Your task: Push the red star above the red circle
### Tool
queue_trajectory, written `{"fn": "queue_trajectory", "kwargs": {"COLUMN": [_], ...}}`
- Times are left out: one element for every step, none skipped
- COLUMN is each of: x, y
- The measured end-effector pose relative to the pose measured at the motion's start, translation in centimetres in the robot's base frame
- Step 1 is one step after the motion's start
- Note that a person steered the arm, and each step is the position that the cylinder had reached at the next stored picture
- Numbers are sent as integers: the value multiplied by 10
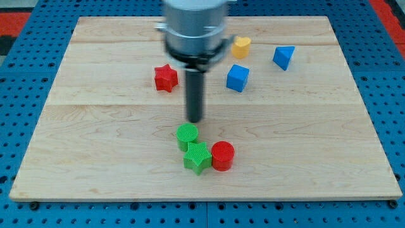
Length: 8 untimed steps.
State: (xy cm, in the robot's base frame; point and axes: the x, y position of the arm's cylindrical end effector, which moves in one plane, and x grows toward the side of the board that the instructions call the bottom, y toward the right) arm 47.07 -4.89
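Observation:
The red star (pixel 166 77) lies on the wooden board (pixel 95 145) at the upper left of the middle. The red circle (pixel 223 156) lies near the view's bottom, touching a green star (pixel 197 158). My tip (pixel 195 120) is on the board between them, below and right of the red star and just above a green circle (pixel 186 135). It touches no block that I can see.
A blue cube (pixel 237 77), a blue triangular block (pixel 284 57) and a yellow block (pixel 240 47) lie in the upper right part. The arm's body hides part of the board's top behind it.

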Motion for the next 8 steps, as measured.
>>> {"fn": "queue_trajectory", "kwargs": {"x": [-34, -80, -100, -100, -69, -37, -40, -69], "y": [-80, -98, -41, -9, 4, 44, 71, 46]}}
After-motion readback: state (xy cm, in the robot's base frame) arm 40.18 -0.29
